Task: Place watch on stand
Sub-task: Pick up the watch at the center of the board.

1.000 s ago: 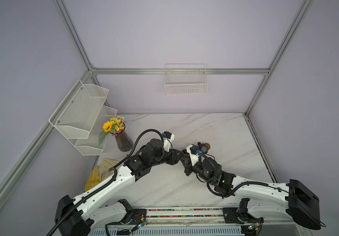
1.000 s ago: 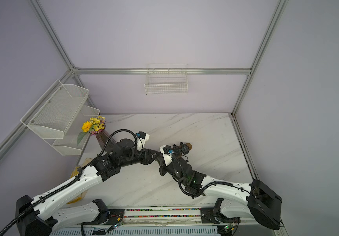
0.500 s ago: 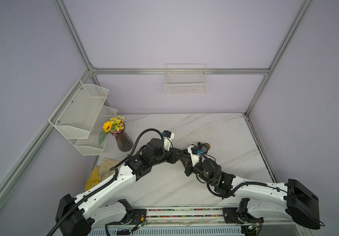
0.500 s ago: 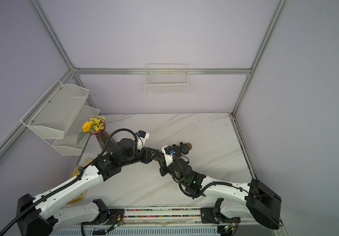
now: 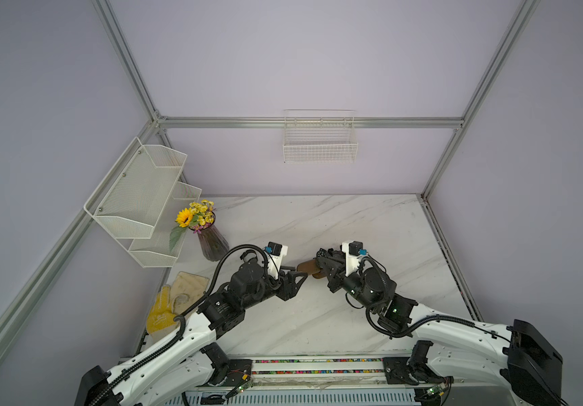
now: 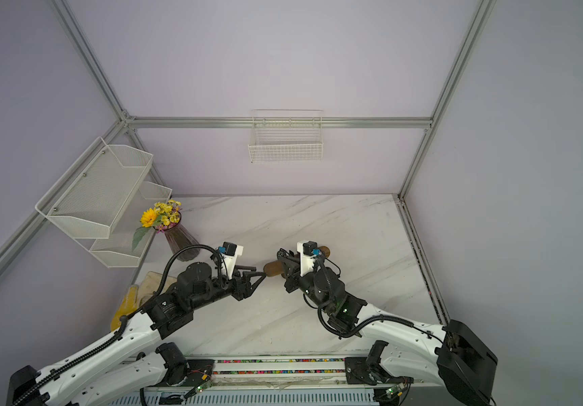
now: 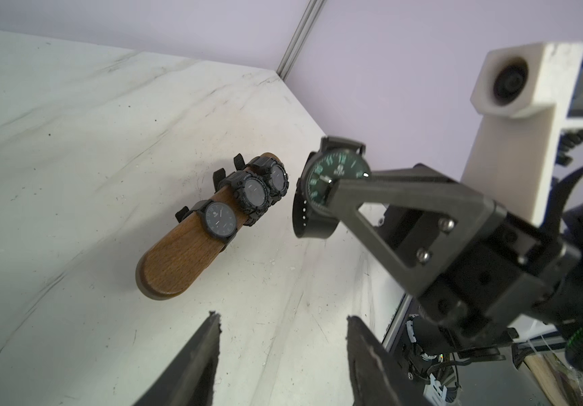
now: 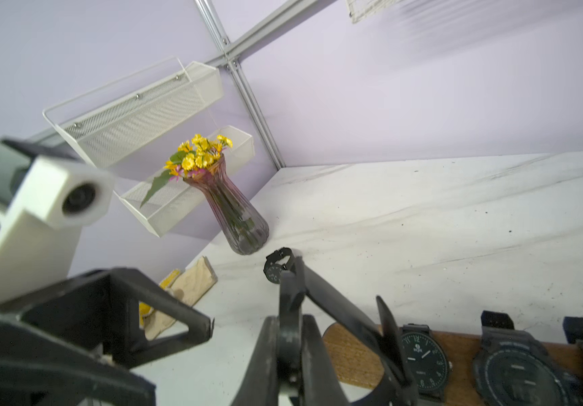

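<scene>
**Green-dial watch held in the air beside the stand by the right gripper; the left gripper is open and empty.**

The stand [image 7: 177, 260] lies on the marble table [image 7: 72, 140]. Three dark watches [image 7: 251, 193] sit round the far part of its bar, and the near rounded end is bare, which is probably the free place. The watch [image 7: 332, 172] hangs close beside the stand, not yet on the bar. I judge it light, with a hard glass face that could scratch and a bendy strap that seems curled into a loop. The strap or case edge is therefore the safer hold. The right gripper [image 7: 334, 195] is pinched tight on it by the dial, though I cannot tell which part it clamps. The left gripper [image 7: 283, 316] has its jaws well apart, holds nothing, and faces the bare end.
</scene>
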